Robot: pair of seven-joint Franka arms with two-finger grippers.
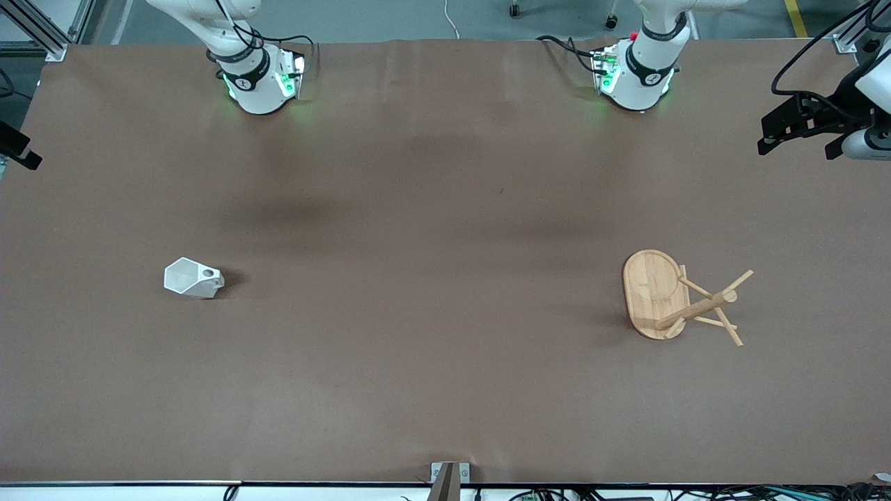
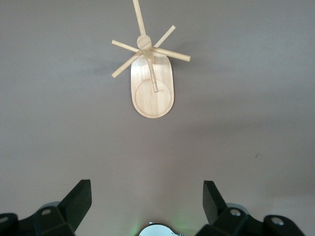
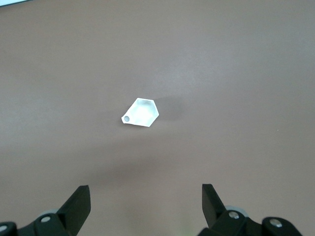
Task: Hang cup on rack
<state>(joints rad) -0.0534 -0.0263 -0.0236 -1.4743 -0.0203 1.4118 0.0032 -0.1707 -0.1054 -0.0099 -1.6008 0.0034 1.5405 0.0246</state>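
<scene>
1. We see the cup (image 1: 193, 278) standing on the table (image 1: 418, 209) toward the right arm's end, well apart from the rack (image 1: 679, 299). It is white and faceted, with a hexagonal rim and a blocky handle pierced by a round hole. The handle points toward the rack's end of the table.
2. We read no brand, label or writing on the cup or the rack.
3. The rack is light bamboo with an oval flat base, a central post and thin pegs sticking outward. It stands toward the left arm's end, about as near the front camera as the cup.
4. In the right wrist view the cup (image 3: 141, 112) lies on the table well apart from the right gripper (image 3: 145, 209), whose fingers are spread wide with nothing between them.
5. In the left wrist view the rack (image 2: 152, 73) lies well apart from the left gripper (image 2: 147, 206); its fingers are also spread wide and hold nothing.
6. The table is a matte brown sheet.
</scene>
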